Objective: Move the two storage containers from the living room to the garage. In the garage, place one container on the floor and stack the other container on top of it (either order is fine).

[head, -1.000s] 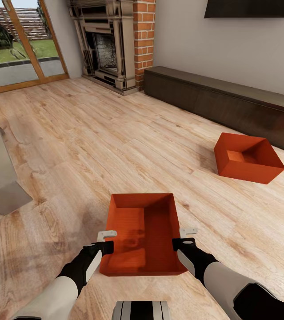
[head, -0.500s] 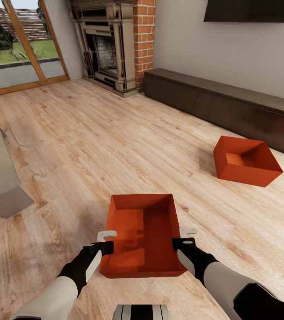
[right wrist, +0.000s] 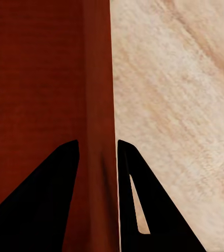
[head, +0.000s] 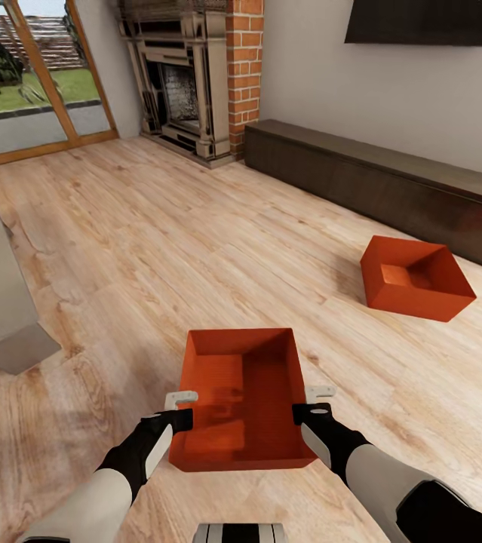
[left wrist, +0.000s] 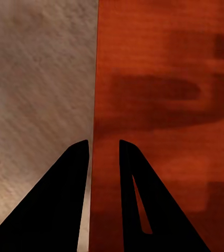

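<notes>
Head looks down; wrists close on shared container (head: 242, 400) walls — opposite sides.

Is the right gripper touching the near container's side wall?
Touching. In the right wrist view, the right gripper has both fingers pinching the near container's thin wall.

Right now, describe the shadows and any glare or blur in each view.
Head view: sharp; dark arm-shaped shadows on the held container's base, a soft shadow left of the far container. Left wrist view: blocky shadows on orange, floor dim and soft. Right wrist view: floor brightly lit, no glare.
</notes>
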